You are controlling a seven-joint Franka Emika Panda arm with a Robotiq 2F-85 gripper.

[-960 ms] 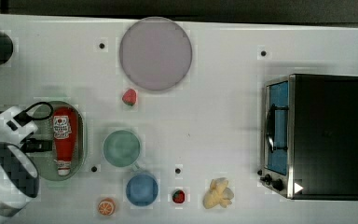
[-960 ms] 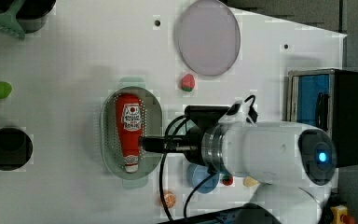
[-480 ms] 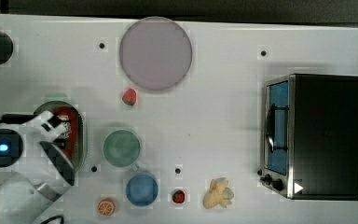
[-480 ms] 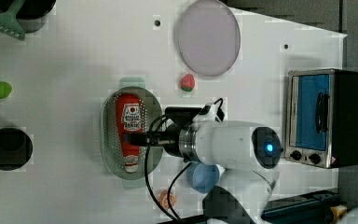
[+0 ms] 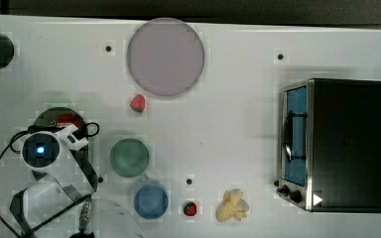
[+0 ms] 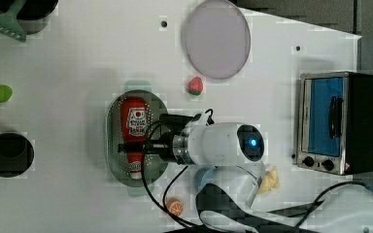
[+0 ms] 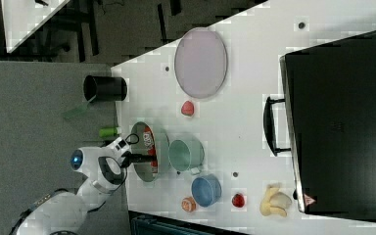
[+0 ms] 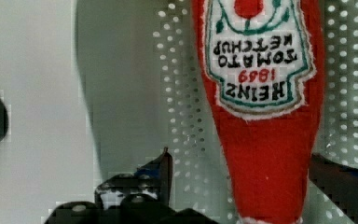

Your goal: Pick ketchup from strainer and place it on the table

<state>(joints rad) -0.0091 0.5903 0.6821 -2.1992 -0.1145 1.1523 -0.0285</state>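
Two dark fingers [image 8: 161, 175] of the gripper [image 8: 242, 186] stand spread wide in the wrist view, one on each side of the ketchup [image 8: 261, 116]. The bottle's red neck, just below the white "Heinz Tomato Ketchup" label, runs straight through the gap between the jaws. A strip of perforated tray shows between the nearer finger and the bottle, so that finger does not touch it; the other finger sits just beside the bottle's far flank, and whether it touches cannot be told. Nothing is pinched: the jaws are fully apart.

Under the jaws lies the strainer [image 6: 114, 145], a pale green oval tray with rows of small holes, and the ketchup [image 6: 134, 133] rests flat in it along its length. In the left view the gripper [image 6: 135, 147] reaches across the tray from the arm's white wrist and crosses the bottle between label and white cap, which pokes out beyond the jaws at the tray's end. In the top view the wrist covers most of the tray, with only a bit of the strainer [image 5: 47, 116] and the red bottle [image 5: 68, 120] showing past it.

Beside the tray, on the arm's side of the jaws, a green cup [image 7: 186, 154] stands on the white table [image 6: 68, 73], well clear of the fingers.
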